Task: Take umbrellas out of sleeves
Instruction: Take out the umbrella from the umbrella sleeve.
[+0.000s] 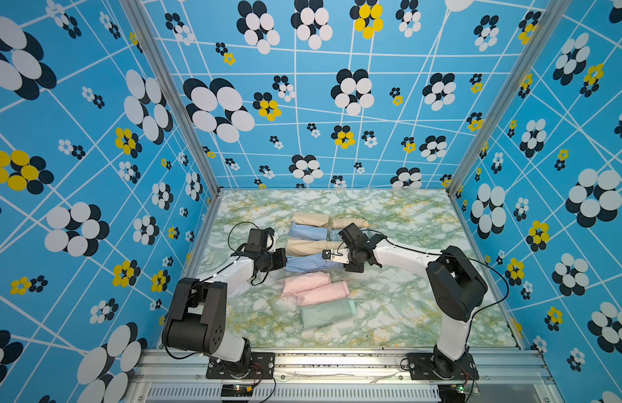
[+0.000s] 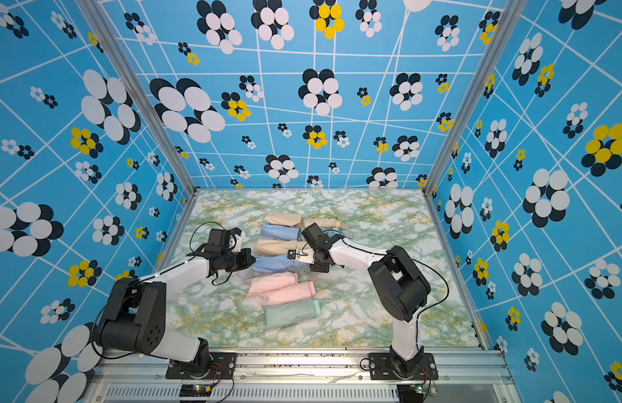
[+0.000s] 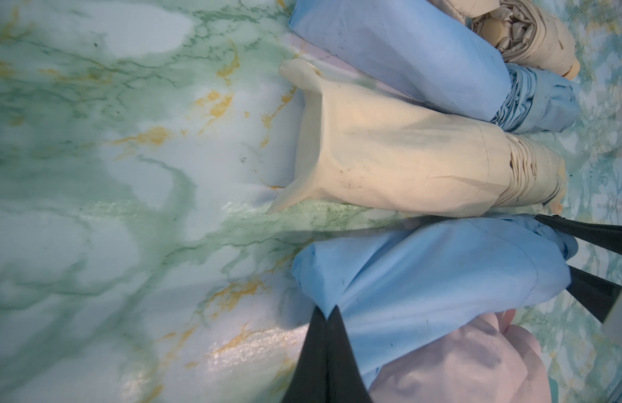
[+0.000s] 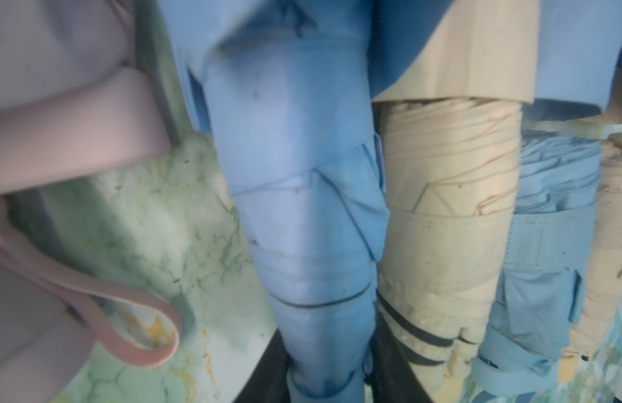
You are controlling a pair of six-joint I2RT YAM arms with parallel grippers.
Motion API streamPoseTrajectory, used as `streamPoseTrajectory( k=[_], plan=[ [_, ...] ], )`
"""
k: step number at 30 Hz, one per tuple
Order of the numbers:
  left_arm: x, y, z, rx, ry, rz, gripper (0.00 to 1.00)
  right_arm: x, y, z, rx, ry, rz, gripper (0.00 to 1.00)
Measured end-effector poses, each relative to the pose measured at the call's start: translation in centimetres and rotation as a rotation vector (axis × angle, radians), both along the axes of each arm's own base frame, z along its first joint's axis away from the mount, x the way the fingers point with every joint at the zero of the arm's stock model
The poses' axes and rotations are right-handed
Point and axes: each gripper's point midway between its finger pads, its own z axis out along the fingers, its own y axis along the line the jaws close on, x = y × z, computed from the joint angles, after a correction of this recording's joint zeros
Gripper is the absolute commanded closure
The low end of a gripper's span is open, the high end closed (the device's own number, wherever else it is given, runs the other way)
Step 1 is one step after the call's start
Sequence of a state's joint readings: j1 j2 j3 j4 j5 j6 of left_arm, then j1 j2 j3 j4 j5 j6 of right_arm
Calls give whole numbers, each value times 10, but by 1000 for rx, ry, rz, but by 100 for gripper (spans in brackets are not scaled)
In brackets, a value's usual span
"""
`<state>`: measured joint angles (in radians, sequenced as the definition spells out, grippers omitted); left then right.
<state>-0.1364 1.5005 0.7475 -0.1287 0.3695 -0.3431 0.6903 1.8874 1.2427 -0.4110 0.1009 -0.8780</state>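
Pinching the closed end of a blue sleeve [image 3: 424, 279] with the left gripper [image 3: 326, 315], fingers pressed flat together on the fabric. Clamping the pleated blue umbrella [image 4: 302, 216] at that sleeve's mouth with the right gripper [image 4: 327, 335], jaws narrow, one on each side of the bundle. Held pair: mid-row on the marble table [image 1: 407, 296], umbrella part-way out, sleeve spanning the gap between the grippers. Touching on the far side: beige sleeve [image 3: 389, 157], pleated end protruding from its mouth. Beyond that: second blue sleeve [image 3: 407, 52], blue pleats likewise showing. Farthest: back beige sleeve [image 1: 309, 219], with a bare beige umbrella [image 1: 351, 223] just beside its mouth, fully out. On the near side: two pink sleeves [image 1: 306, 282], bulging, side by side and touching, a pink cord [image 4: 171, 328] looped on the table by them. Nearest the robot: mint sleeve [image 1: 325, 314], bulging, just beside the pink pair.
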Motion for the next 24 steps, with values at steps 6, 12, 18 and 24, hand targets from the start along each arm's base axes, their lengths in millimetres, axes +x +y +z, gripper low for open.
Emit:
streamPoseTrajectory(
  k=[6,12,18,24],
  plan=[
    [2,0,2,4,-9,-1,100,0,-4,0,-4,0,-6,100],
    [3,0,2,6,-11,-3,100,1,-7,0,-7,0,-9,100],
    [2,0,2,9,-13,-7,100,4,-14,0,-21,-7,-19,100],
    [1,2,0,12,-4,-7,100,6,-19,-1,-33,-13,-22,100]
  ],
)
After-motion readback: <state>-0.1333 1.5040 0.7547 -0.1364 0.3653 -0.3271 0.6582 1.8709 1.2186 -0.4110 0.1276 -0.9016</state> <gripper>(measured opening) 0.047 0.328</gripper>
